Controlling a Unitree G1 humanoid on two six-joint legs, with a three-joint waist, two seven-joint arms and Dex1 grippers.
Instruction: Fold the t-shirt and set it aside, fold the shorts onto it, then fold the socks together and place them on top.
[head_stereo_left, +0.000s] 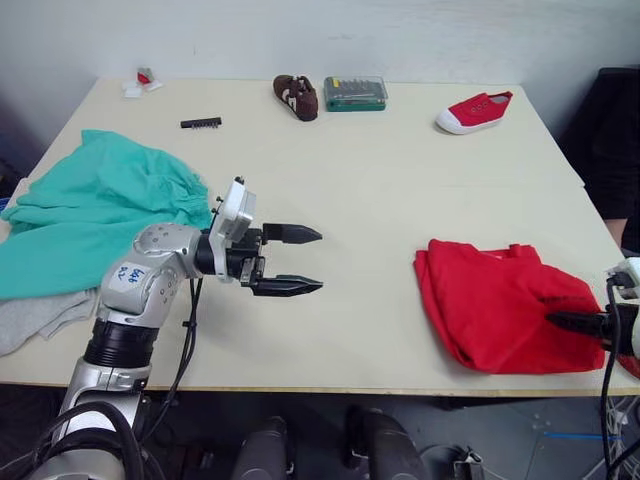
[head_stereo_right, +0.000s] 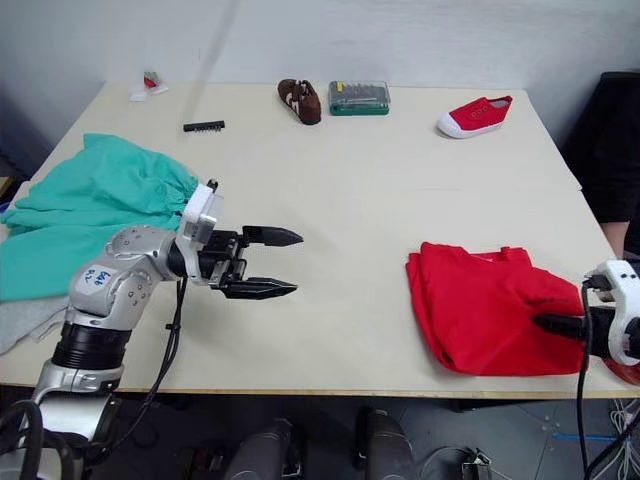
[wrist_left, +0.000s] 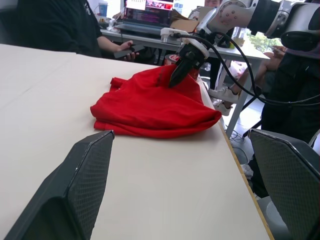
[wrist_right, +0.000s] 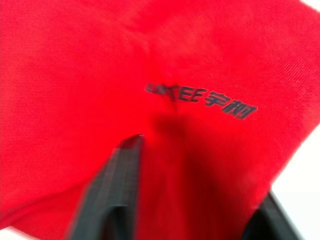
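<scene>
Left eye view: the left gripper (head_stereo_left: 300, 260) is held above bare tabletop with its two black fingers spread wide and nothing between them, pointing toward the robot's right. Behind it, on the robot's left side of the table (head_stereo_left: 380, 190), the shorts (head_stereo_left: 95, 205) are spread in a loose teal heap, their near edge just beside the wrist of that arm. A piece of the light grey socks (head_stereo_left: 40, 318) is seen under the shorts' near edge, at the table's front left corner.

Well apart from the left gripper, along the line in which its fingers point, the t-shirt (head_stereo_left: 495, 305) lies roughly folded near the table's front right corner. The right gripper (head_stereo_left: 565, 321) is placed at the shirt's near right edge, its dark fingertips on the red cloth. In the right wrist view the cloth with its small dark print is seen bunched between the right gripper's two fingers, and the shirt is being let go by that gripper. In the left wrist view the same gripper is seen pressed onto the top of the red pile.

Far beyond both grippers, along the table's back edge, a brown shoe (head_stereo_left: 296, 96), a green box (head_stereo_left: 355, 93), a red sneaker (head_stereo_left: 474, 111) and a small black strip (head_stereo_left: 201, 123) are seen.
</scene>
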